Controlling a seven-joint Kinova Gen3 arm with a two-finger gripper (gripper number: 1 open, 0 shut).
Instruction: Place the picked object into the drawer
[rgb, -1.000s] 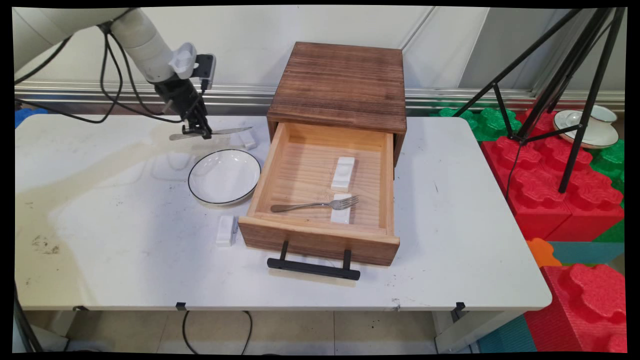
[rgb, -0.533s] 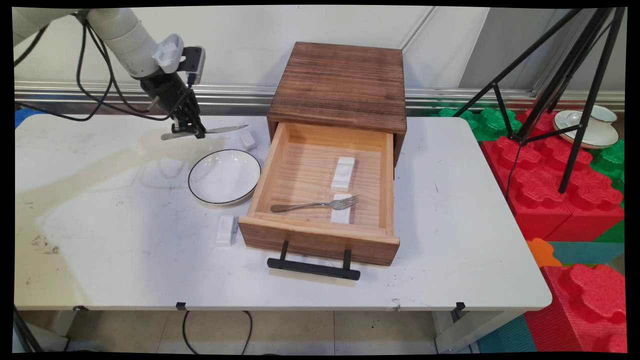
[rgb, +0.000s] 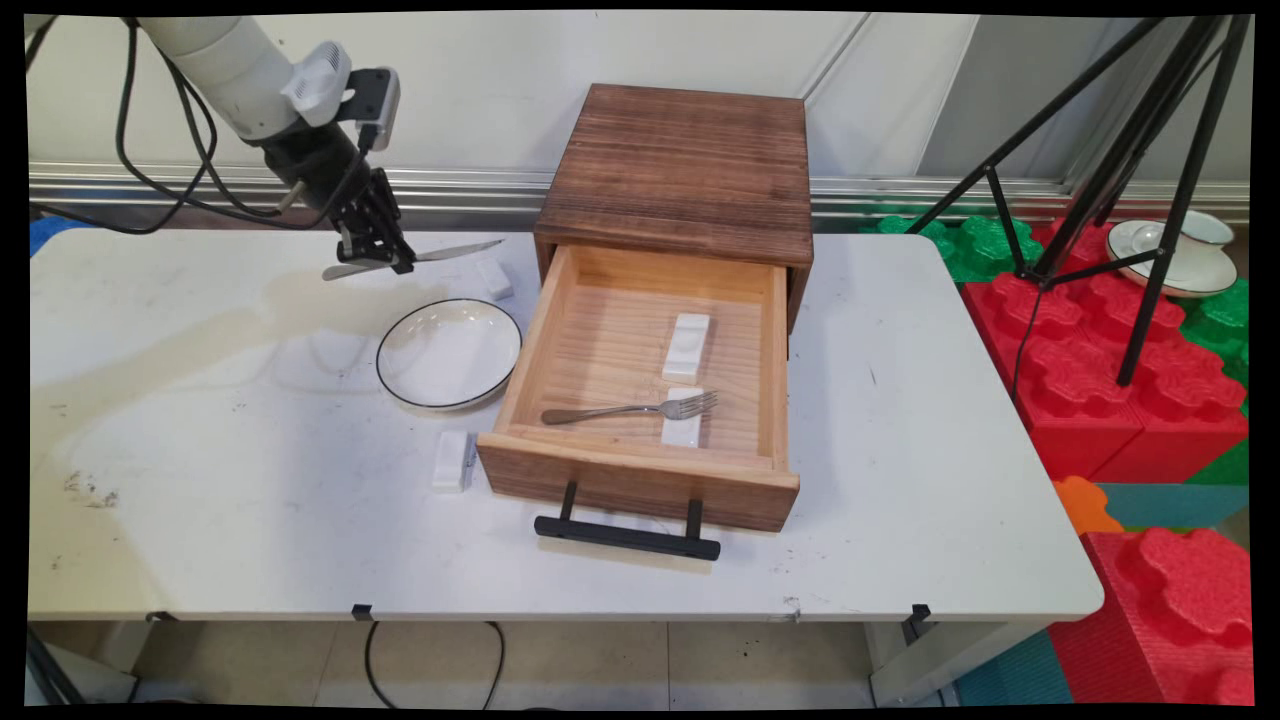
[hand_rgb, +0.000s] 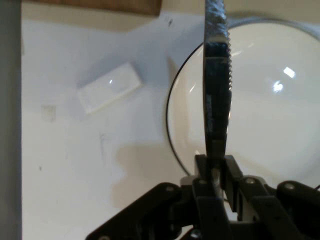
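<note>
Tool (rgb: 385, 262) clamped on a knife (rgb: 440, 254)
Knife held level above the counter (rgb: 200, 400), beyond a white plate (rgb: 449, 353).

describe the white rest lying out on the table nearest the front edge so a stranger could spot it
Find the open wooden drawer in the middle of the white table. Just off its front left corner lies a small white rest, below the black-rimmed plate. Unlike the two white rests inside, it sits outside the drawer and nearest the table's front edge.

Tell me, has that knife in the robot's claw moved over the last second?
Yes. The knife has risen slightly and shifted left, away from the wooden drawer box, its blade tip now tilted up, above the plate.
</note>
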